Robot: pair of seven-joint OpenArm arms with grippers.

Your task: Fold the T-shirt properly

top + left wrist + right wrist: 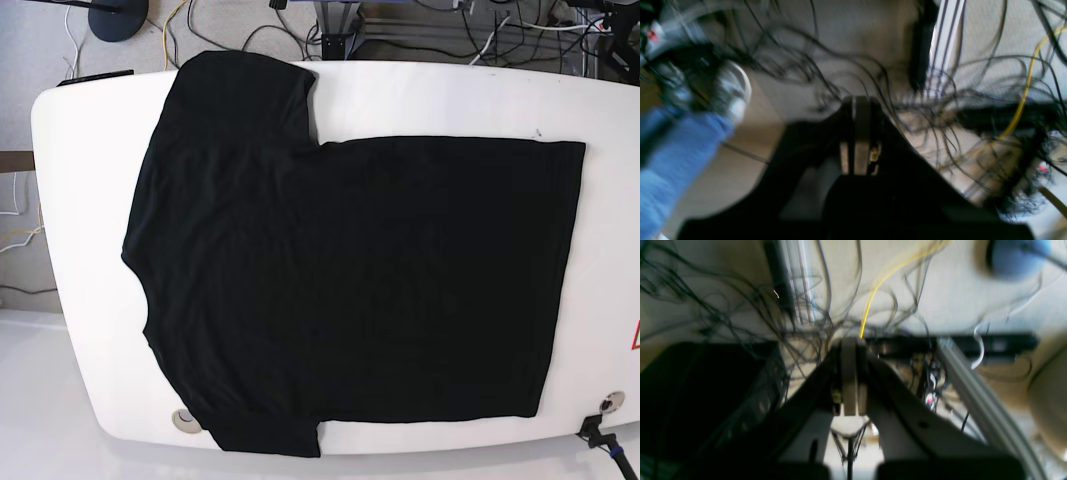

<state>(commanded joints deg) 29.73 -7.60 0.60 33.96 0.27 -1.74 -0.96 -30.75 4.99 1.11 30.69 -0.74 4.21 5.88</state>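
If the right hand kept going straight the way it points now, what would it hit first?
Probably the tangle of black cables and the yellow cable on the floor ahead of the shut right hand; depth is unclear in the blur.

- Left gripper (858, 133): black, wedge-shaped body that widens toward the camera, blurred.
- Its fingers (862, 140) are flat tan-grey pads edged in black, lying flush against each other; a small brass-coloured fitting shows beside them.
- Right gripper (851, 380): dark outer shell with black arms that spread toward the camera.
- Its fingers (849, 383) are pale beige pads pressed together; one black arm carries a small dark hole.
- Thin black wires run down below the right pads.
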